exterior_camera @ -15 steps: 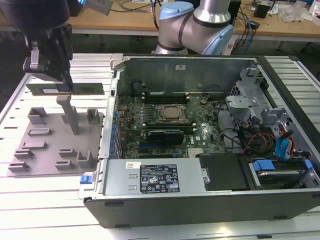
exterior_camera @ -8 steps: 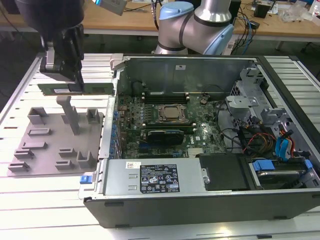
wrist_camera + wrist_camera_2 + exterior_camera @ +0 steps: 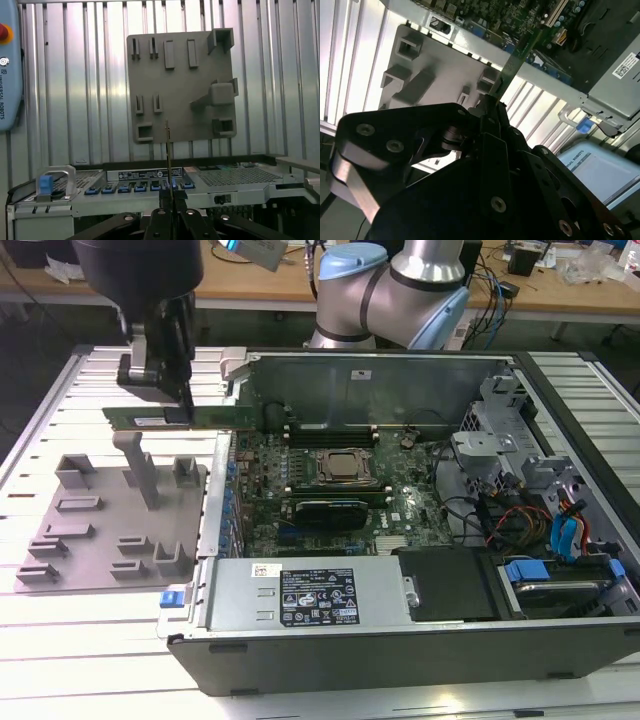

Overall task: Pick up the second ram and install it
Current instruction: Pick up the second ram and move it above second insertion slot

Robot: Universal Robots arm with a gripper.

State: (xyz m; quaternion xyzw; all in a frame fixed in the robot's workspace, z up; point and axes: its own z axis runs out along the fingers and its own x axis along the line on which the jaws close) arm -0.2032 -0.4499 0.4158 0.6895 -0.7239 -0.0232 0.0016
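Note:
The second ram (image 3: 215, 417), a long thin green stick, hangs level above the grey tray (image 3: 90, 540), one end over the open computer case's wall on the exterior view's left. My black gripper (image 3: 165, 390) is shut on its upper edge near the middle. Both wrist views show the ram edge-on, as a green strip (image 3: 517, 60) and as a thin line (image 3: 168, 145) running out from the closed fingertips (image 3: 172, 197). The tray (image 3: 180, 85) lies below it. The motherboard with its CPU socket (image 3: 345, 468) lies inside the case, to the exterior view's right of the ram.
The open case (image 3: 400, 650) holds a power supply (image 3: 300, 595) along its near side, and drive bays with coloured cables (image 3: 560, 530) on the exterior view's right. The arm's base (image 3: 390, 290) stands behind the case. The tray's upright holders (image 3: 140, 465) rise under the ram.

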